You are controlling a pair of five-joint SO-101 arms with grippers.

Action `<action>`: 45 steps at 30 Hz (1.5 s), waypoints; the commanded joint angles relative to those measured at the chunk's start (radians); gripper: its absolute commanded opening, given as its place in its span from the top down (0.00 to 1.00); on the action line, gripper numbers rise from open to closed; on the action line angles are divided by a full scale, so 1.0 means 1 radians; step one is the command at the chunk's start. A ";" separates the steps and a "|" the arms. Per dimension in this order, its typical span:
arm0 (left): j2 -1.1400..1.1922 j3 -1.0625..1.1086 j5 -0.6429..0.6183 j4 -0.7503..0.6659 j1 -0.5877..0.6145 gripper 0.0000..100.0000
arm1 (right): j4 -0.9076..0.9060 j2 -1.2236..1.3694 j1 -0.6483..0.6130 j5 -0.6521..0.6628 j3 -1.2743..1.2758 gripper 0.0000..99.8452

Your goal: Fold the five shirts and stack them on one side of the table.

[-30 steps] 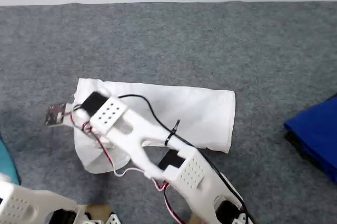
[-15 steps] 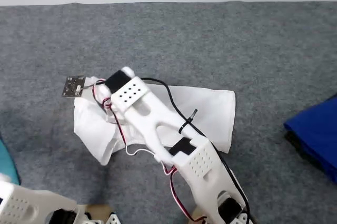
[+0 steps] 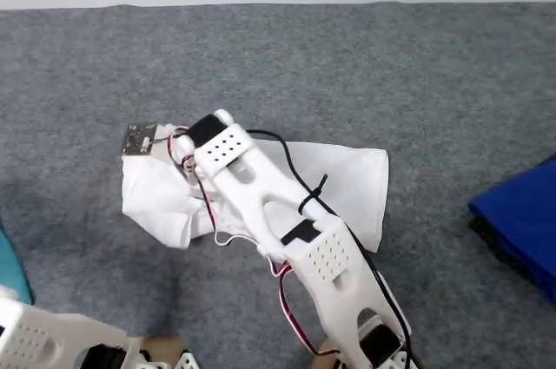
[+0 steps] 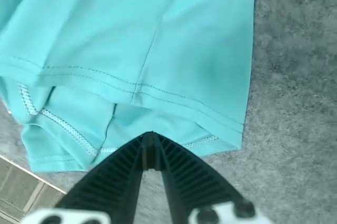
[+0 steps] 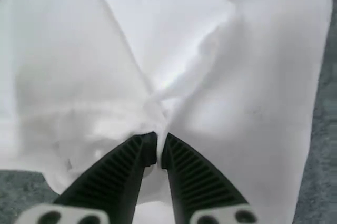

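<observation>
High view: 1 white shirt [image 3: 347,182], partly folded, lies centre-left on the grey table [image 3: 347,65]. The right arm [image 3: 287,213] lies across it, with the right gripper [image 3: 180,163] at the shirt's bunched left end. 1 blue shirt [image 3: 521,213] sits at the table's right edge, well apart.

Left wrist view: the left gripper [image 4: 151,139] has its fingers pressed together, tips at the hem of 1 teal shirt [image 4: 131,50]. Whether cloth is caught cannot be told.

Right wrist view: the right gripper [image 5: 156,142] is clamped on a gathered pleat of the white shirt [image 5: 253,103].
</observation>
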State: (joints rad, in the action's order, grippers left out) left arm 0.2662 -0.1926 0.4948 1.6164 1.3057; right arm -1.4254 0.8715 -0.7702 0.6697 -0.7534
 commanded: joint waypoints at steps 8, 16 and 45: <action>-0.063 -0.001 0.003 -0.012 -0.005 1.00 | -0.030 -0.005 0.054 -0.114 -0.189 0.83; -0.063 -0.002 0.005 -0.012 -0.005 1.00 | -0.120 -0.033 0.041 -0.121 -0.244 0.83; -0.063 -0.012 0.002 -0.012 -0.032 1.00 | -0.309 -0.151 -0.248 -0.138 -0.034 0.83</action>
State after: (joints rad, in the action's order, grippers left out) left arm 0.2662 -0.1864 0.4994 1.6164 1.2797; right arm -1.7400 0.7580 -1.0019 0.5209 -0.7810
